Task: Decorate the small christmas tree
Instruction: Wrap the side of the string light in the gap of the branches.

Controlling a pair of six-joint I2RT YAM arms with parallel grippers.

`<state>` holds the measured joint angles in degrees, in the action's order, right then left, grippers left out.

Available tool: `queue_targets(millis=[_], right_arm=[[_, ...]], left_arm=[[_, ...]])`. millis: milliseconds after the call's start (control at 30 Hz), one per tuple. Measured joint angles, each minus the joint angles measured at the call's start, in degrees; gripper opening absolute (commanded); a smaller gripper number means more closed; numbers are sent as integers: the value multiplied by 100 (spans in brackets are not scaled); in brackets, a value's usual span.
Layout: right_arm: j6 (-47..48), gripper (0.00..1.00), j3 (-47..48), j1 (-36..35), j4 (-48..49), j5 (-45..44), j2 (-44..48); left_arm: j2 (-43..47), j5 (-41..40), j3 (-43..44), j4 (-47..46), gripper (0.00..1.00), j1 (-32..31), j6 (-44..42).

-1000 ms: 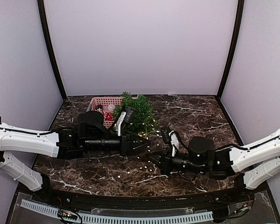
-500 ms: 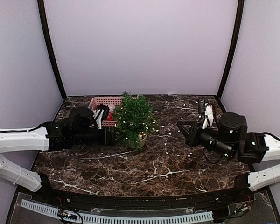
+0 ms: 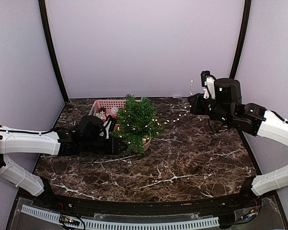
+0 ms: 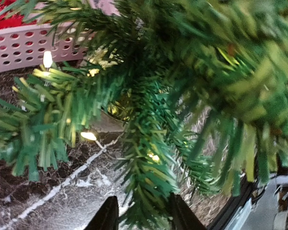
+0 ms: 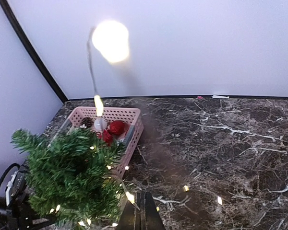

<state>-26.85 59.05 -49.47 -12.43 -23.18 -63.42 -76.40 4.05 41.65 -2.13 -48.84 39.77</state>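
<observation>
Small bushy green christmas tree [image 3: 137,122] sits touching the half-open black left gripper [image 4: 143,213], while the far, high black right gripper [image 5: 144,208] pinches its thin light string [image 3: 169,120]

We find the tree [image 4: 206,72] blurred up close, its pot [image 3: 147,143] mostly hidden by branches; the left fingers [image 4: 105,218] are cut by the picture's edge, and what lies in the basket [image 3: 108,102] is too small to tell.
</observation>
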Motion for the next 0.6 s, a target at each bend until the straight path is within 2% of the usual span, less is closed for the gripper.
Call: queue_targets(millis=[100,267,433,600], right_arm=[[94,0,275,529,-15,374,-494],[181,0,614,1279,-13,1005,-1296],[328,0,1119,1563,-59,1432,-1932],[525,0,2059,1711,-96,1749,-2551]], left_arm=[[9,61,-72,-103,33,4,11],[210,37,-155,-57,44,66,-52],[741,-138,-39,400,50,184,-332],[1045,-232,623,1027,56,577,-748]])
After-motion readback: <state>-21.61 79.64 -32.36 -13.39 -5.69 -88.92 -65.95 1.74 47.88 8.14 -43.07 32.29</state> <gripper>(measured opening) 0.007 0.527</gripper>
